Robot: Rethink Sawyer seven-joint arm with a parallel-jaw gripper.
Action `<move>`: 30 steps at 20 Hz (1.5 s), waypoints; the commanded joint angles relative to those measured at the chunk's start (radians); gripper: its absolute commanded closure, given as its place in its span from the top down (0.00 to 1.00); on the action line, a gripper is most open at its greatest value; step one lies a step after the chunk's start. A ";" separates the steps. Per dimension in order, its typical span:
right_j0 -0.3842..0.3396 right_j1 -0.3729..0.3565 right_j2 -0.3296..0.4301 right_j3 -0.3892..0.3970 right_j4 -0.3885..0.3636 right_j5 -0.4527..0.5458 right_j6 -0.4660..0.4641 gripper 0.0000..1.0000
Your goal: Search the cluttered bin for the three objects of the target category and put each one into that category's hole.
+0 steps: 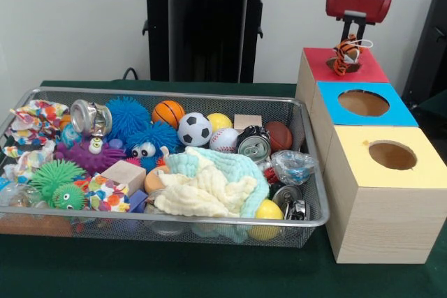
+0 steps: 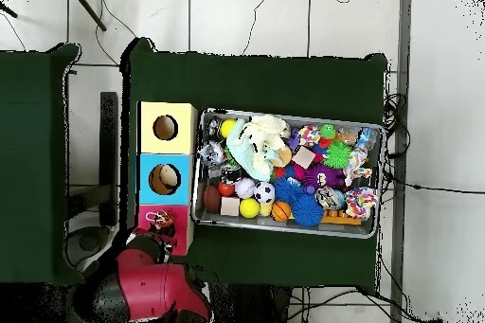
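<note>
The cluttered bin (image 1: 174,95) is a wide wire mesh basket on the green table, also seen in the overhead view (image 2: 294,115). It holds balls, cans, spiky toys, cloths and wood blocks. My gripper (image 1: 347,38) hangs over the red-topped box (image 1: 374,69) at the far right. It is shut on a small orange, white and black striped toy (image 1: 345,54), which dangles right at the box's round hole. In the overhead view the toy (image 2: 161,217) sits over the red box's hole next to my arm (image 2: 152,277).
A blue-topped box (image 1: 398,114) and a yellow-topped box (image 1: 349,162) stand in a row in front of the red one, each with a round hole. The bin holds a basketball (image 1: 167,112), a soccer ball (image 1: 194,129), a crushed can (image 1: 253,146) and a pale cloth (image 1: 209,185).
</note>
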 commanded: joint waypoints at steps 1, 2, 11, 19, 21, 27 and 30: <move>-0.028 0.003 0.067 0.018 0.021 0.056 0.139 0.00; -0.028 0.002 0.069 0.020 0.022 0.053 0.140 0.00; -0.032 0.001 0.078 0.031 0.020 0.065 0.136 1.00; -0.021 0.011 0.066 0.020 0.027 0.084 0.141 1.00; -0.036 0.019 0.090 0.044 0.042 0.031 0.170 1.00; -0.047 -0.088 0.094 0.095 0.038 0.139 0.140 1.00; -0.039 -0.154 0.072 0.095 0.036 0.242 0.123 1.00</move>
